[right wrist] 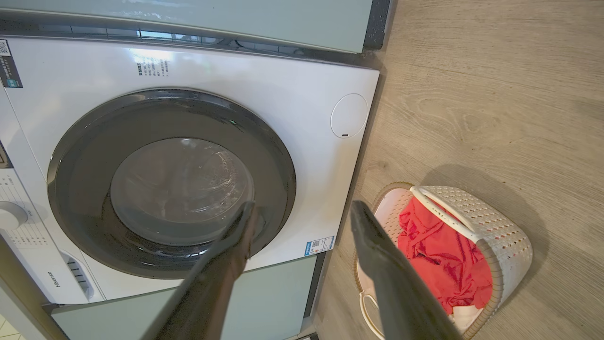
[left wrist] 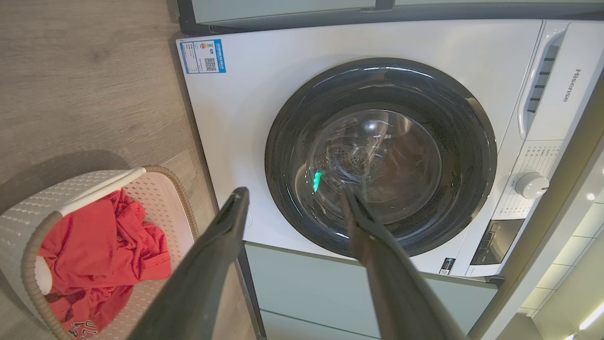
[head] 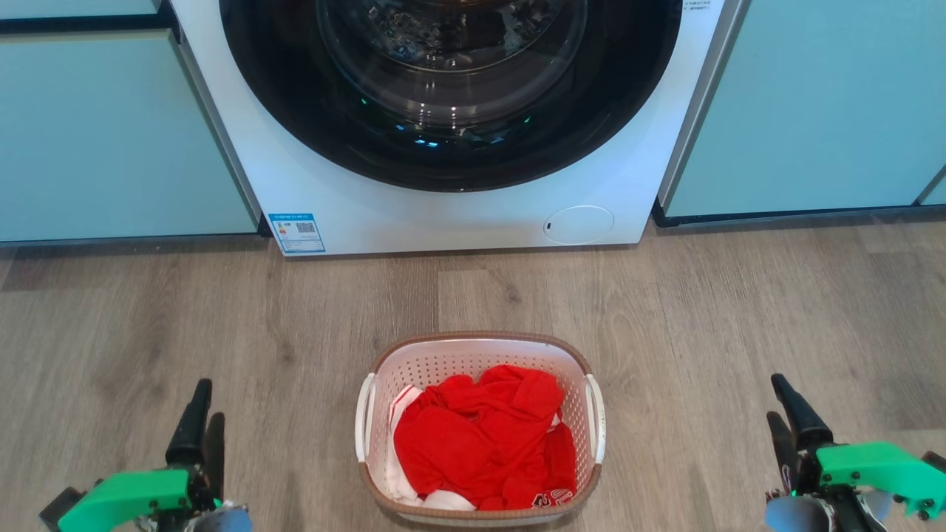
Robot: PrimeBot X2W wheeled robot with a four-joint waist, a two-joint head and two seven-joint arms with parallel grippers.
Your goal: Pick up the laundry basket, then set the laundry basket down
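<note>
Left gripper (head: 210, 400): at the lower left of the head view, green mount below, dark fingers pointing up the picture. In the left wrist view (left wrist: 294, 190) the two fingers stand spread with nothing between them.
Right gripper (head: 774, 397): at the lower right of the head view, mirroring the left. In the right wrist view (right wrist: 302, 204) its fingers are likewise spread apart and hold nothing.
Basket (head: 480, 336): upright on the floor, midway between the two grippers and well apart from each. It sits in front of the washer with a strip of bare floor between them. Neither gripper touches it.
Basket in wrist views: at the lower left of the left wrist view (left wrist: 28, 208) and the lower right of the right wrist view (right wrist: 509, 241).
Rim: brown, woven look, running round the top of the white perforated walls.
Handles: white, one on each side (head: 363, 417) (head: 597, 417), both lying against the rim.
Clothes (head: 480, 436): a crumpled red heap with some white cloth beneath it, inside the basket and below the rim.
Floor (head: 148, 318): grey-brown wood-look planks.
Washer (head: 443, 222): white front-loader facing the robot.
Door (head: 451, 89): round, dark, glass centre, shut.
Sticker (head: 296, 233): blue and white, at the washer's lower left corner.
Cap (head: 579, 224): round, white, at the lower right corner.
Cabinets (head: 111, 133): pale green fronts on both sides of the washer.
</note>
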